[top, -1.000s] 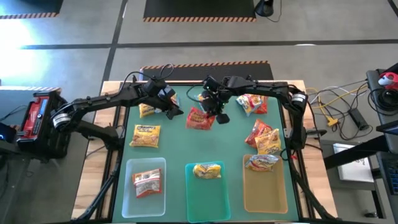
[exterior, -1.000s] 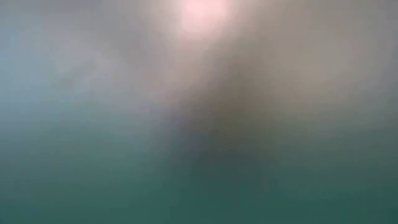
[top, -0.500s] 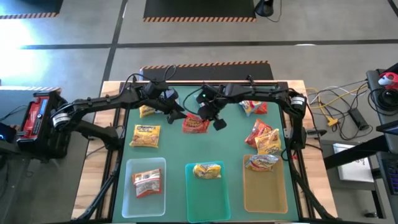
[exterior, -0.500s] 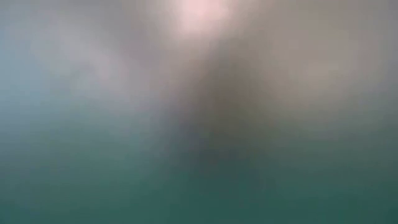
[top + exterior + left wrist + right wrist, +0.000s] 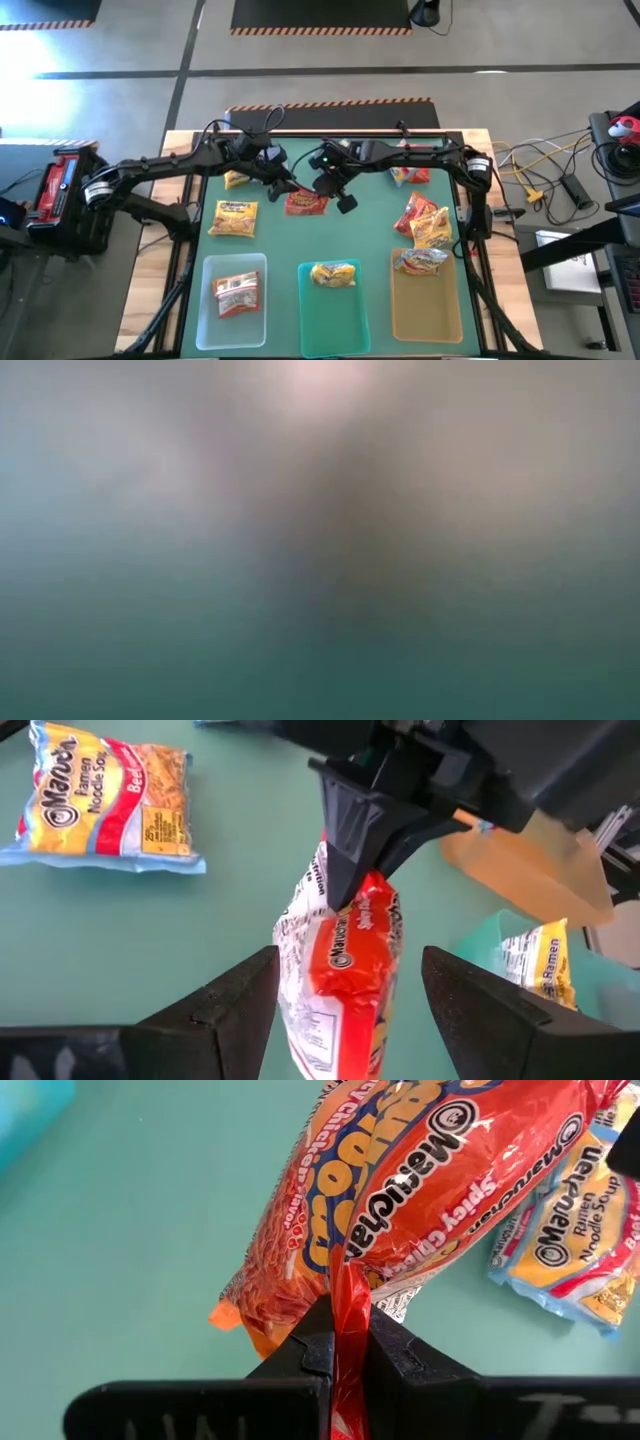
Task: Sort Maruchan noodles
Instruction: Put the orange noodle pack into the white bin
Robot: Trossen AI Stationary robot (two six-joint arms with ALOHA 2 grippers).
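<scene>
Red noodle packet (image 5: 420,1190) pinched at its edge by right gripper (image 5: 345,1345), hanging above green table (image 5: 370,225), left gripper (image 5: 340,1010) spread wide around it, clear tray (image 5: 210,320) with one packet (image 5: 237,293), teal tray (image 5: 335,320) one (image 5: 334,274), amber tray (image 5: 425,315) one (image 5: 421,262).

Mid-table is crowded: right gripper (image 5: 325,190) pinching red packet (image 5: 306,202) just beside the spread left gripper (image 5: 281,186). Open mat (image 5: 370,225) near of them, before the trays. Right side blocked by piled packets (image 5: 424,222); yellow packet (image 5: 233,218) sits left.
</scene>
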